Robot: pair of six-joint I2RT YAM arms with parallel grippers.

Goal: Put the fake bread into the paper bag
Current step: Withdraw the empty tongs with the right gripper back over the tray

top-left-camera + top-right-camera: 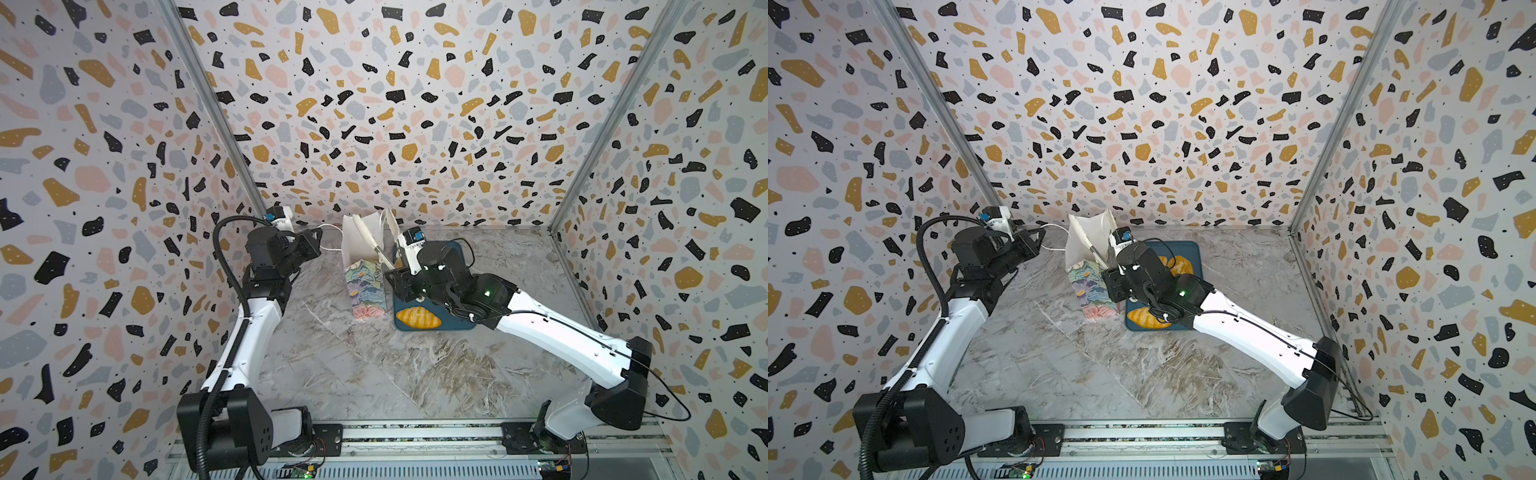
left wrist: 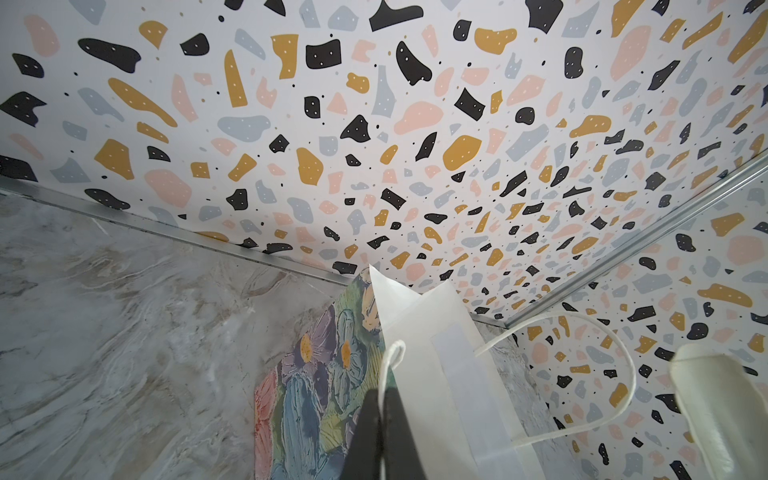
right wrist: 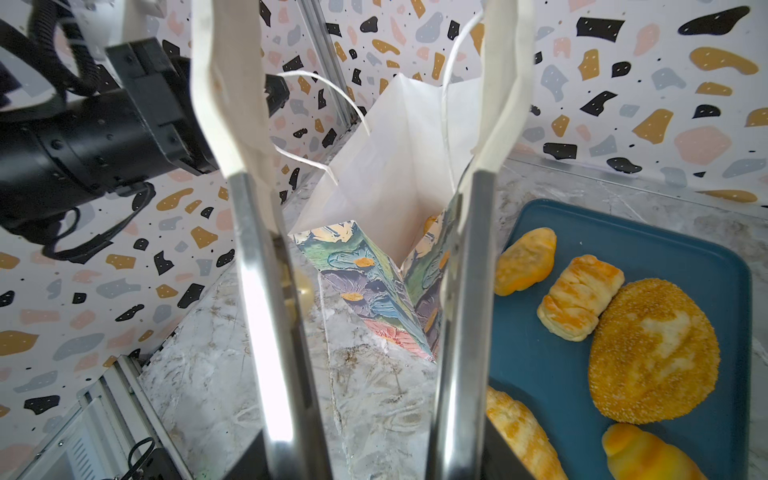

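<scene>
The paper bag (image 1: 365, 286) (image 1: 1092, 291) stands upright at the back of the table, floral outside and white inside. My left gripper (image 1: 318, 240) (image 2: 384, 390) is shut on one thin white cord handle (image 2: 392, 353) and holds the mouth apart. My right gripper (image 1: 372, 220) (image 3: 365, 16) hangs open beside the bag, with long white-tipped tongs between its fingers. Several pieces of fake bread lie on the blue tray: a seeded loaf (image 3: 652, 351), a plaited pastry (image 3: 579, 297), a ridged roll (image 1: 417, 317). What lies in the bag is hidden.
The dark-blue tray (image 1: 457, 324) (image 3: 623, 232) sits right beside the bag, partly under my right arm. Patterned walls close in on three sides, and the bag stands near the back wall (image 1: 415, 187). A metal rail (image 1: 415, 432) runs along the front.
</scene>
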